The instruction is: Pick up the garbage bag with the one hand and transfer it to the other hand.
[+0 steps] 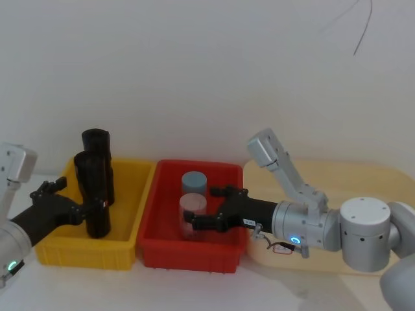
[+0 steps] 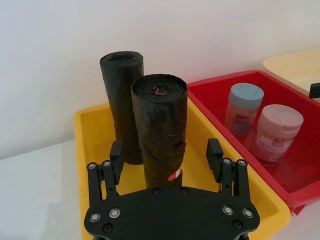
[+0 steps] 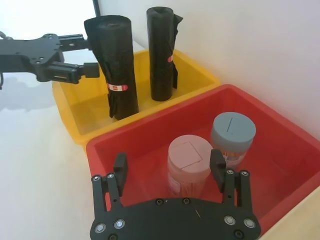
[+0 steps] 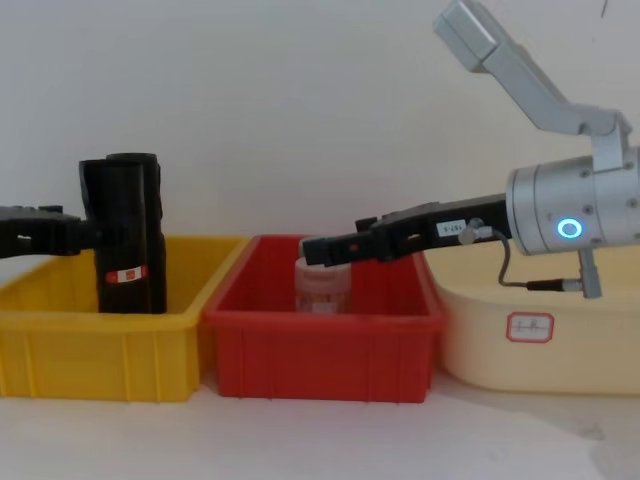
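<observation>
Left claw (image 2: 165,150) open, straddling upright garbage bag (image 2: 159,125) in yellow bin (image 2: 84,131). Right claw (image 3: 168,161) open, astride pink-lidded jar (image 3: 188,156) in red bin (image 3: 145,131).

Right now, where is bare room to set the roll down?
Free: yellow bin floor between the front roll and the red bin; cream tub beyond it. Crowded: red bin, right gripper around a jar; left gripper straddles the front roll.

Crinkled, faintly shiny black plastic film on the garbage bag (image 2: 160,130); smooth, glossy moulded plastic on the yellow bin (image 2: 92,145) and the red bin (image 2: 210,95); matt black finish with bright metal screws on the left gripper (image 2: 166,150); satin silver metal on the right wrist (image 4: 570,200).
</observation>
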